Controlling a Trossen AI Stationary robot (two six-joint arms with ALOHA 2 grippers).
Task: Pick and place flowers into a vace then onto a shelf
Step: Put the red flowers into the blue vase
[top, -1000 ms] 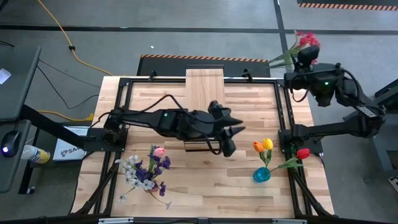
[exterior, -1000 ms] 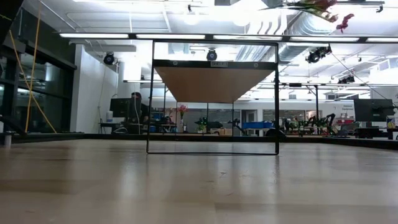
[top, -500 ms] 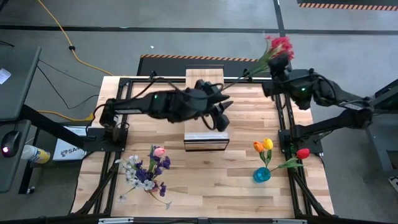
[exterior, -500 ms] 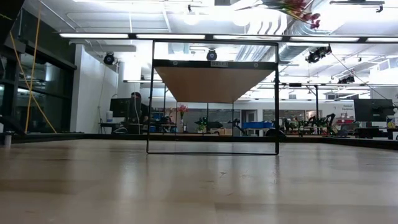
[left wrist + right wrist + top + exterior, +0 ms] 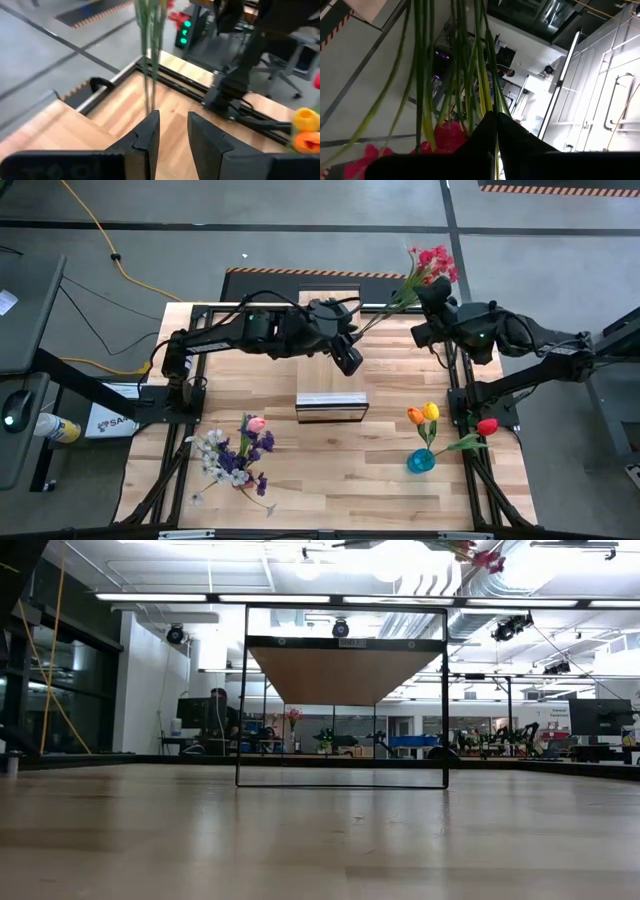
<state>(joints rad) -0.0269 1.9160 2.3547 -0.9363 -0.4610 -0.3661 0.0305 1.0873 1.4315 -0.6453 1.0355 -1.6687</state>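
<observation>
R gripper (image 5: 432, 308), clamped on red spray (image 5: 432, 262), has swung left; L gripper (image 5: 350, 358), jaws narrow, empty, now meets stems: handover imminent.

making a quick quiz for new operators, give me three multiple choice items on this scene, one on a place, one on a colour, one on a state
1. Where does the blue vase stand?
A. on the wooden table near the right arm's base
B. on the shelf
C. on the floor

2. What colour are the blossoms on the flower spray that the right tool holds?
A. white
B. red-pink
C. purple

3. How are the left tool's fingers, seen from its wrist?
A. clamped on a tulip
B. shut tight together
C. slightly apart, holding nothing

Key: 1 A, the high view shows the vase on the slats by the right edge, clear of the shelf. 2 B, red-pink blooms stick out beyond the right tool. 3 C, a gap shows between the fingers, and the green stems hang beyond their tips.
</observation>
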